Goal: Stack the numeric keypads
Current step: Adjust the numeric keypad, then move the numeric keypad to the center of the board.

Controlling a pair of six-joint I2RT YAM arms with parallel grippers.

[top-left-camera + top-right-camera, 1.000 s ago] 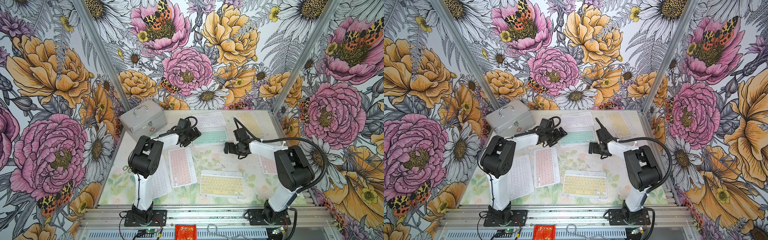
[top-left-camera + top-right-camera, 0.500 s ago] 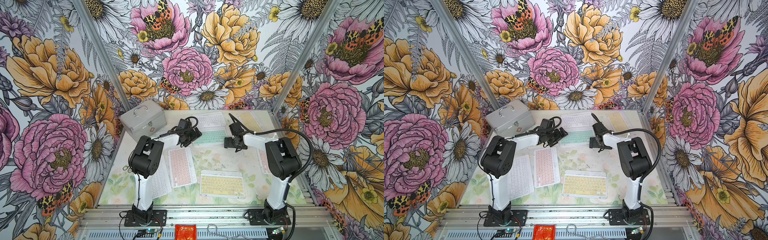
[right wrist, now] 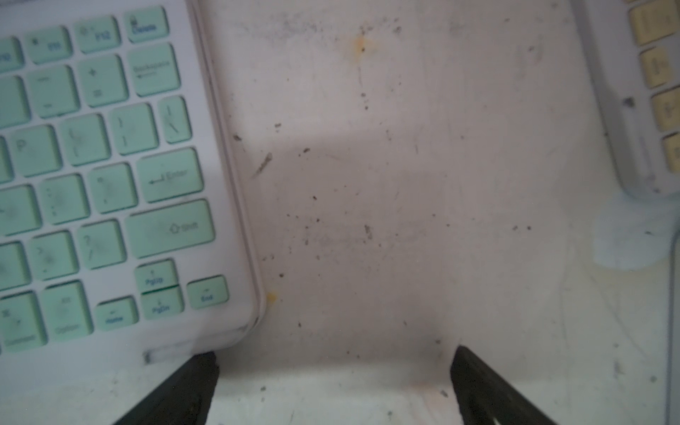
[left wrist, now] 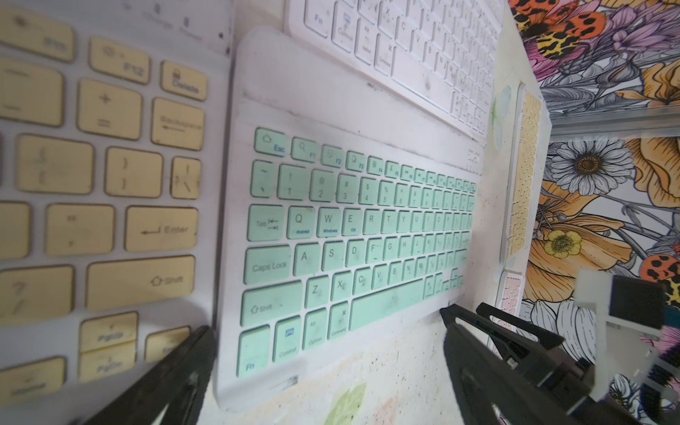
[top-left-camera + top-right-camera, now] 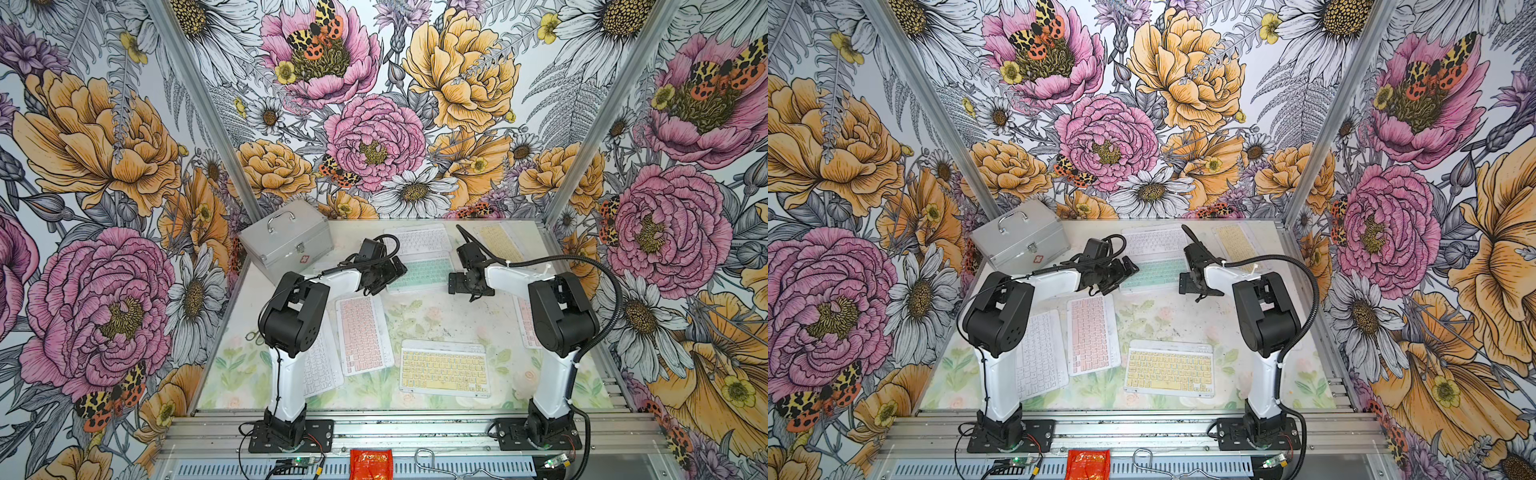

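Left gripper [image 5: 386, 272] and right gripper [image 5: 455, 286] both stand wide open and empty, one at each end of the mint keypad [image 5: 419, 274], which lies flat toward the back of the table [image 5: 436, 316]. No pile looks begun, so by my judgement nearly all the stacking is left. I count eight: three yellow keypads [image 5: 442, 368], one of them clear only in the left wrist view, two white keypads [image 5: 419, 239], two pink keypads [image 5: 363, 334] and the mint one.
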